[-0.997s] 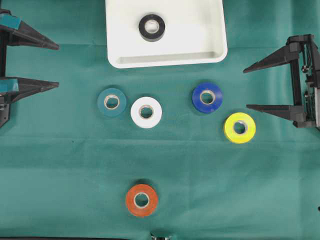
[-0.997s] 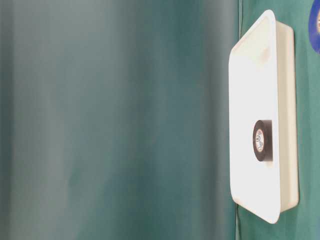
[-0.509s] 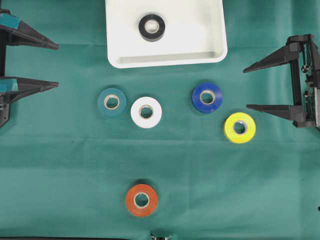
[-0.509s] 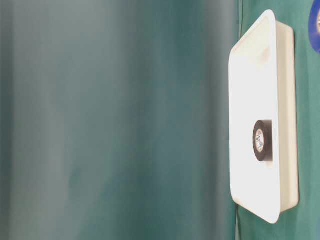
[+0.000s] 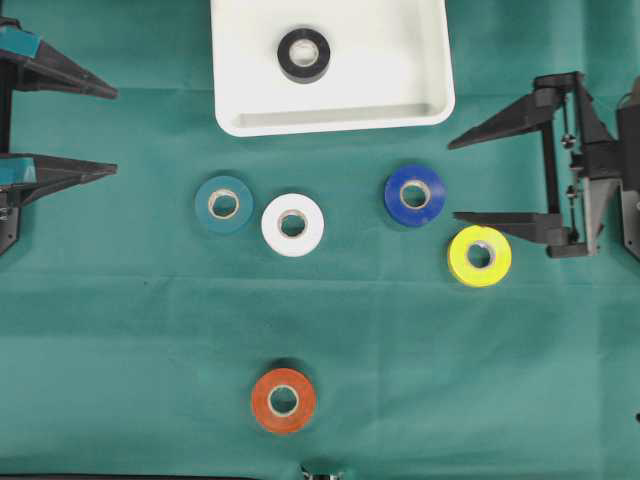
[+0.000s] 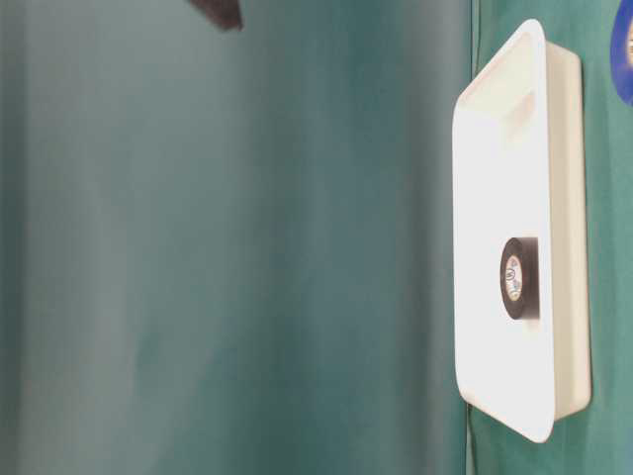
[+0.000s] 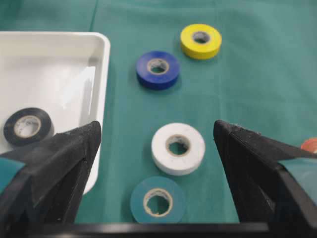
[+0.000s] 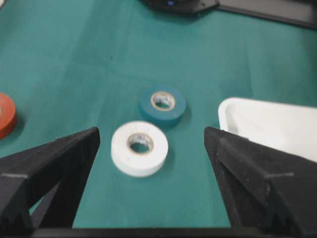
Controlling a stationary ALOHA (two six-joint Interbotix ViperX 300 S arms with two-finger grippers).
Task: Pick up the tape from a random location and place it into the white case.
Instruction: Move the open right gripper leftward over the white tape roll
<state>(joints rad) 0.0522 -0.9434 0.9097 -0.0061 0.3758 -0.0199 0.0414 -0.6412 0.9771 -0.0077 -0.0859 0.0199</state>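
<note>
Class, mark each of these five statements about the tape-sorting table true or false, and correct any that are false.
1. A black tape roll lies inside the white case. True.
2. The yellow roll is in the case. False: it lies on the green cloth.
3. Both hands are open and hold nothing. True: the left hand and the right hand are empty.
4. The white roll lies beside the teal roll. True.
5. The orange roll lies nearest the case. False: it lies farthest away.
</note>
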